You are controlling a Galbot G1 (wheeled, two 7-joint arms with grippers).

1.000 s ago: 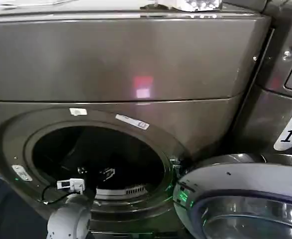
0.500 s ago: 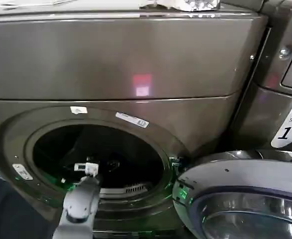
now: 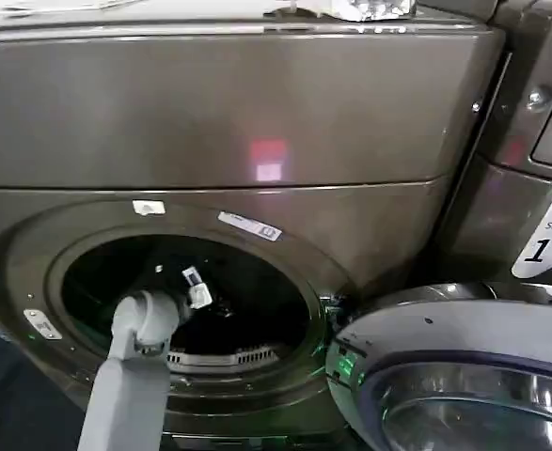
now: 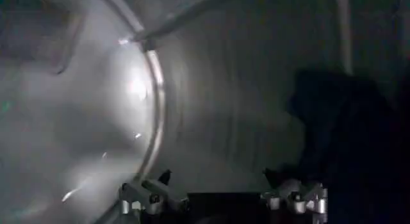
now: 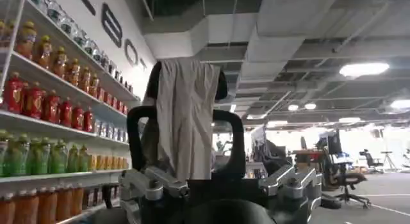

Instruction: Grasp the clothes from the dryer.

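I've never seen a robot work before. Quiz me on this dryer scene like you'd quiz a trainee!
1. True or false: the left arm reaches into the dryer through its round mouth.
2. The clothes are: A) clamped in the left jaws; B) ungripped, beyond the open left jaws; C) draped on the door.
3. Fill in: the dryer's door stands ___.
Key: 1 true; 2 B; 3 open.

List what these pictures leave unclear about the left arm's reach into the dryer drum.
- Head view: the left gripper is lost in the dark mouth of the dryer; the clothes cannot be made out there.
- Left wrist view: the clothes are a dark mass running off the frame edge, so their full extent is unknown.
- Left wrist view: the open left gripper is cut by the frame edge, apart from the clothes.
- Right wrist view: the right gripper faces shelves of bottles, away from the dryer.
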